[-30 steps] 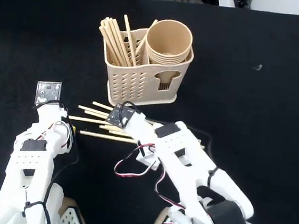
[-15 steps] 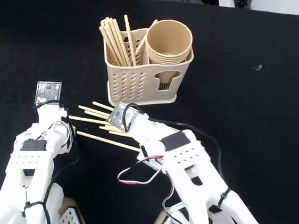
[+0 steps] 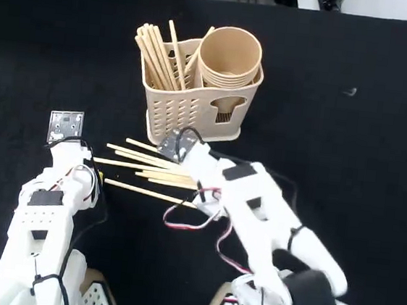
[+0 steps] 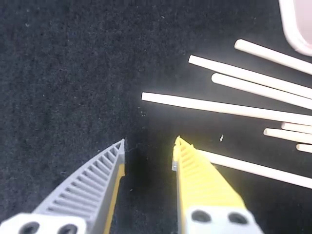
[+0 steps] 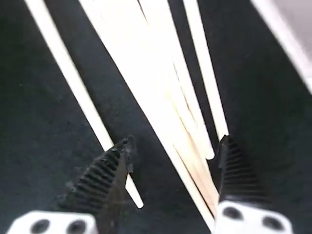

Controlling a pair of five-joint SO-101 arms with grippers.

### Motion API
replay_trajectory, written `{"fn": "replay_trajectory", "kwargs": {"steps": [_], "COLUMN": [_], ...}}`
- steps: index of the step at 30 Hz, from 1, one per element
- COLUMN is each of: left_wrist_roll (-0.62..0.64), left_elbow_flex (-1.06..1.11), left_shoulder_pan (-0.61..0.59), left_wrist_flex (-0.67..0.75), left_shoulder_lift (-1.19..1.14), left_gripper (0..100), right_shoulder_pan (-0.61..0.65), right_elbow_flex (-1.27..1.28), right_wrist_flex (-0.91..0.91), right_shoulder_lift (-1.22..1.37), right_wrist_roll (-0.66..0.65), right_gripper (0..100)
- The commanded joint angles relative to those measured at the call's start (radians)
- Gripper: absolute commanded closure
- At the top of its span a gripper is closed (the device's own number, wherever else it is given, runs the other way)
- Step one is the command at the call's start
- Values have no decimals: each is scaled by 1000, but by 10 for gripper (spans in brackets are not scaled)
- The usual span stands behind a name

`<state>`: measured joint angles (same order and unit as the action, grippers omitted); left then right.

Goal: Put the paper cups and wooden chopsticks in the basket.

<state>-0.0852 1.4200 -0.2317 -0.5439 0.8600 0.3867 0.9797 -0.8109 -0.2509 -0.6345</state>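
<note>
Straddling the loose chopsticks (image 5: 161, 97) on the desk (image 3: 347, 175) before the basket (image 3: 186, 110), right claw (image 5: 178, 141) gapes wide, empty. Light, stiff, roll-prone sticks: pinch bundle mid-length; left claw (image 4: 149, 141) parted, empty.

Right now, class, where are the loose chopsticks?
In the high view the loose chopsticks lie fanned out just robot-side of the basket, left of centre, with the open right gripper straddling some of them.
</note>
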Motion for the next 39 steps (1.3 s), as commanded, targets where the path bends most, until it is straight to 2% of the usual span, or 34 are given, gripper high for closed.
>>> {"fn": "replay_trajectory", "kwargs": {"steps": [1,4,6,11,17,27,36,39], "left_wrist_roll": [-8,-8,-8,-8,-8,-8,-8,-8], "left_elbow_flex": [-7,-7,-7,-7,-7,-7,-7,-7], "left_shoulder_pan": [13,13,13,13,13,13,13,13], "left_wrist_flex": [15,15,15,15,15,15,15,15], "left_shoulder_lift": [18,18,18,18,18,18,18,18], "left_gripper": [834,834,834,834,834,834,834,834], "right_shoulder_pan": [-15,-15,-18,-14,49,23,127,126], "right_elbow_flex": [-42,-30,-7,67,145,217,223,231], "right_wrist_flex": [17,17,15,-17,-68,-48,18,9], "right_shoulder_lift": [-4,-50,-99,-263,-426,-438,-437,-437], "right_wrist_roll": [-11,-9,-9,-9,-8,-72,37,40], "right_gripper": [835,995,968,988,987,988,985,916]}}
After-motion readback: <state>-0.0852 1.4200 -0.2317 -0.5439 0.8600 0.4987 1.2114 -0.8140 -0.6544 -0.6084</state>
